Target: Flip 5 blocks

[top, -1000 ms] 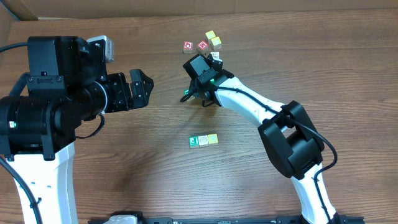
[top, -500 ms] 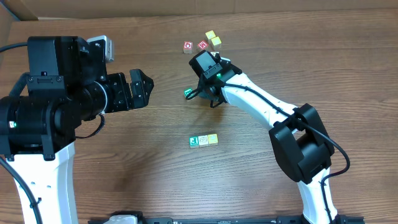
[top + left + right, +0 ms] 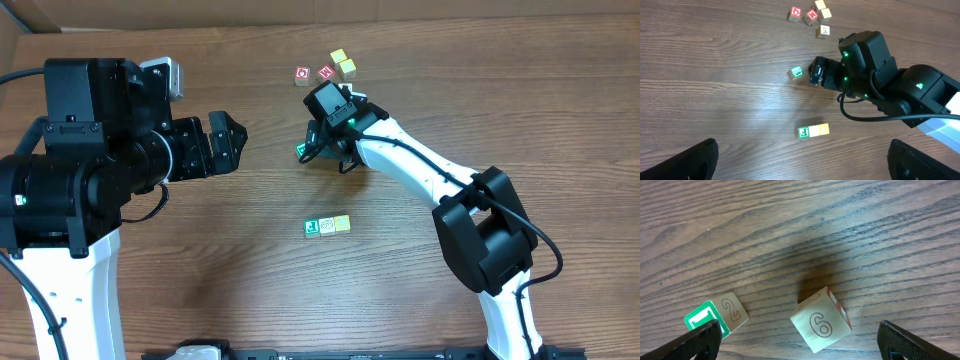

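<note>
two arms reach over the wooden worktop [image 3: 200, 260], and both hands stand open. the right hand [image 3: 800, 337] hangs low over the boards with its dark fingertips [image 3: 700, 340] spread to the two bottom corners of its own view, gripping nothing. between them, touching neither, a pale block marked 6 [image 3: 820, 325] sits on the wood, turned at an angle, with a strip of red print on its right side. from above i cannot pick that block out under the hand. just to the left of it lies a green block [image 3: 302, 150], which in the wrist view shows a 2 on a plain face next to its green-bordered one. nearer the front edge, well apart from the hand, a row of three blocks [image 3: 328, 226] lies side by side, touching: green, whitish, yellowish. at the far side sit two red-printed blocks [image 3: 314, 74], with a yellow block [image 3: 339, 57] and a tan block [image 3: 347, 68] just beside them, and another pale block [image 3: 823, 31] near the right arm. the left hand [image 3: 232, 142] is held off to the left, well clear of every block, its fingers wide and empty.
</note>
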Action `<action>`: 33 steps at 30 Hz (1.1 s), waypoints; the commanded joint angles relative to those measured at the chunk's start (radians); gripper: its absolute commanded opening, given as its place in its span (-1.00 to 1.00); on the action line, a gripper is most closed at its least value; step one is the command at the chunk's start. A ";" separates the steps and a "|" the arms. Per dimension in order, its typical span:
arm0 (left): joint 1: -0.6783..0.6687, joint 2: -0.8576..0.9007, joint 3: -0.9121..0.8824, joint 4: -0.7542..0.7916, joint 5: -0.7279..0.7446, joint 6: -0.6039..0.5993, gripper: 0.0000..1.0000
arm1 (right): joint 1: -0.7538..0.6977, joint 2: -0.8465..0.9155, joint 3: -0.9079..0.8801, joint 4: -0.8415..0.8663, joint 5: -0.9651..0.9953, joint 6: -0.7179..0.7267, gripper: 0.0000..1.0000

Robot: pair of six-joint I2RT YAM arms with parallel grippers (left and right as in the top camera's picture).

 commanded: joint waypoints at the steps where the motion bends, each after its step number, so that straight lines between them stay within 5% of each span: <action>1: 0.006 -0.005 0.018 0.002 0.004 0.012 1.00 | -0.004 -0.040 -0.001 -0.002 0.003 -0.004 0.89; 14: 0.006 -0.005 0.018 0.002 0.004 0.012 1.00 | -0.008 -0.032 -0.097 0.050 0.086 -0.002 0.55; 21: 0.006 -0.005 0.018 0.002 0.004 0.012 1.00 | -0.008 -0.032 -0.096 0.103 0.086 -0.144 -0.15; 29: 0.006 -0.005 0.018 0.002 0.004 0.012 1.00 | 0.000 -0.128 0.013 -0.031 -0.011 -0.163 -0.31; 33: 0.006 -0.005 0.018 0.002 0.004 0.012 0.99 | 0.024 -0.226 0.045 -0.081 -0.158 -0.162 -0.62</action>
